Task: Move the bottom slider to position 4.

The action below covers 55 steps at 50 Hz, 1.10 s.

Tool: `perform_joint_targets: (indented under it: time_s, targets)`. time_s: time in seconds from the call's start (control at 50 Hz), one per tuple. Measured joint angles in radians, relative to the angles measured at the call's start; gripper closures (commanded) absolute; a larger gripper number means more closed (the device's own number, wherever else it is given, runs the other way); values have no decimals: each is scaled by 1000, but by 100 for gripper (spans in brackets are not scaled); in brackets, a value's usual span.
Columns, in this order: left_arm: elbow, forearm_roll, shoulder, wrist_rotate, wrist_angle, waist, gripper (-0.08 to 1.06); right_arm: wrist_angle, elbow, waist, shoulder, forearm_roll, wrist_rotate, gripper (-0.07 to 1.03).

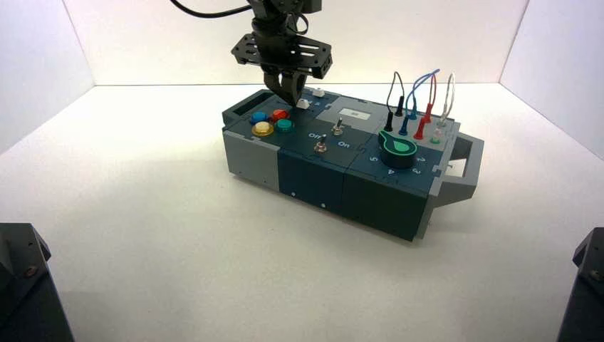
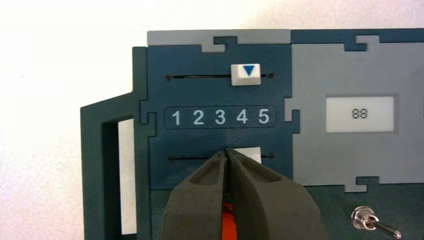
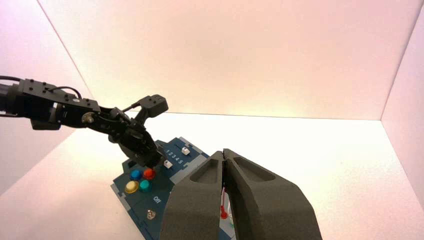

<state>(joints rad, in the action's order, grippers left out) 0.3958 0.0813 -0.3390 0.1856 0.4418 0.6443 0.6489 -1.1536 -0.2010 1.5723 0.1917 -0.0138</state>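
Crowding the low-number side of the bottom slider (image 2: 251, 154), our left gripper (image 2: 226, 151) stands with jaws pressed together, clasping nothing, at the box's (image 1: 310, 168) left end near the red button (image 1: 279, 114). With twelve o'clock at the far wall in the high view, the white knob lies at three o'clock from the fingertips, close beside them; we cannot tell whether they touch. Its track (image 2: 189, 158) runs from ten to four o'clock, the 5 end toward four. We judge the knob to sit between the 4 (image 2: 241, 116) and 5, nearer 4, though the jaws partly hide it. From this flank, a push would drive it toward 5; any correction back would need the tips on its four o'clock side. Our right gripper (image 3: 223, 152), jaws also closed and empty, waits well apart, the farther of the two.
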Motion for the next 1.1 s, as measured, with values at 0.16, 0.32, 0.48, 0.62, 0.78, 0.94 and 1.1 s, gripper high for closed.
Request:
perform_joint_targets:
  time_s: [0.16,0.32,0.48,0.62,0.78,0.94,1.1]
  targets:
    - [0,-2,0,0,0,3,101,0,0,2,5,0,-2,99]
    - [0,0,0,0,2,5,101,0,0,0,8,0,-2,99]
    - [0,3,0,0,3,2,101,0,0,0,8,0,-2,99]
    - [0,11,0,-2,-5,-44,101,0,0,2,8,-2,-2,99]
    - [0,11,9,-12,-14,-97,101,2,0,0,8,-2,-2,99]
    - [0,14,54,-25,-12,-153,101,3,0,0,8,-3,-2,99]
    - [12,14,137,-29,-11,-149,101,5,0,0,8,-3,-2,99]
